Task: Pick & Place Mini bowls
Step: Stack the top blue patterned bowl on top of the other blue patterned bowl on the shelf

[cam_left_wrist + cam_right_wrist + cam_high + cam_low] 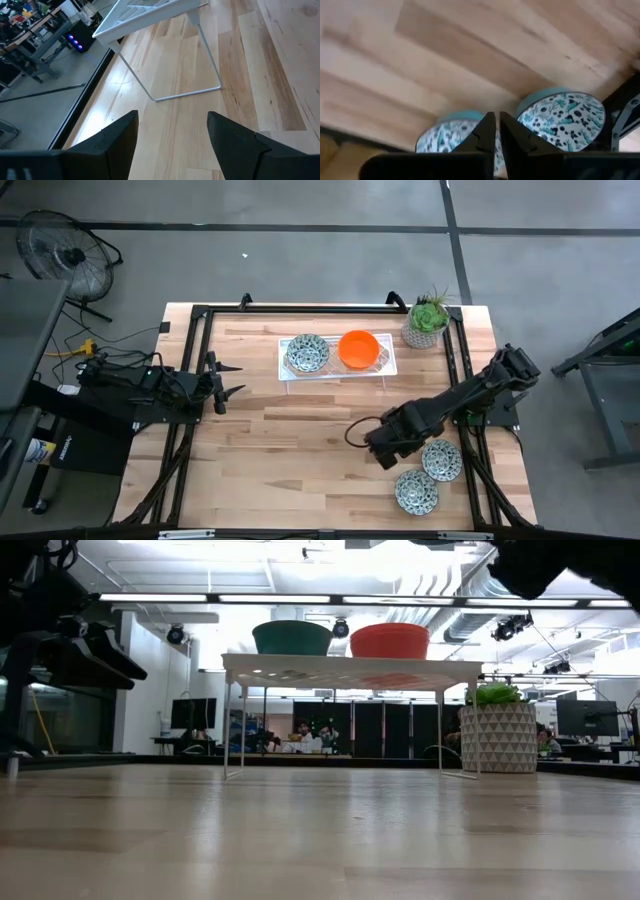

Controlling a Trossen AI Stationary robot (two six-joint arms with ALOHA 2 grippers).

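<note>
Dark right gripper [495,131] fingers nearly closed, empty, above two mosaic bowls [563,119] [451,134] at table [280,460] edge. Left gripper [172,137] spread wide, empty. Orange bowl [358,349], third mosaic bowl [307,353] on rack [387,365].

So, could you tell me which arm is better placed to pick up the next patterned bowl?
The right: its gripper is beside both patterned bowls on the table, while the left gripper waits open at the far side.
</note>
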